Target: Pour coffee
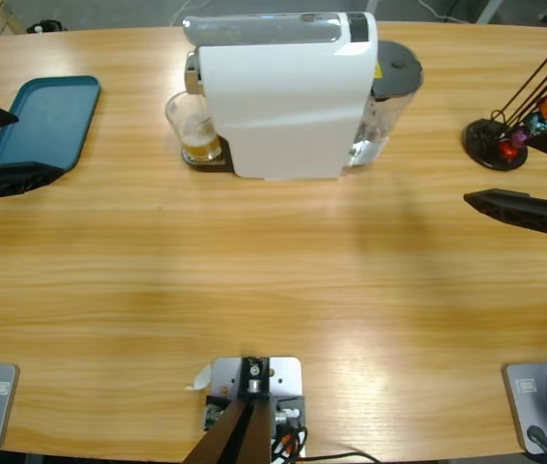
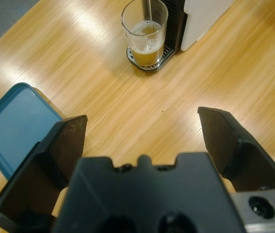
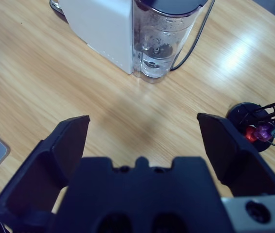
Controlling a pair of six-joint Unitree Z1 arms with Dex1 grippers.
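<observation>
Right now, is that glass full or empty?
Partly full: the glass holds amber coffee with foam only in its lower part.

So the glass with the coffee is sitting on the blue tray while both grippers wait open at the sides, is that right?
Not quite: the glass with the coffee stands on the drip grate of the white coffee machine, not on the blue tray, which lies apart to the side, as the left wrist view shows. The left gripper and right gripper are indeed open.

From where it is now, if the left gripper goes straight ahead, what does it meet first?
Probably bare table, then the glass of coffee on the machine's drip tray. The open left gripper points there; depth is unclear. The blue tray lies to the side.
</observation>
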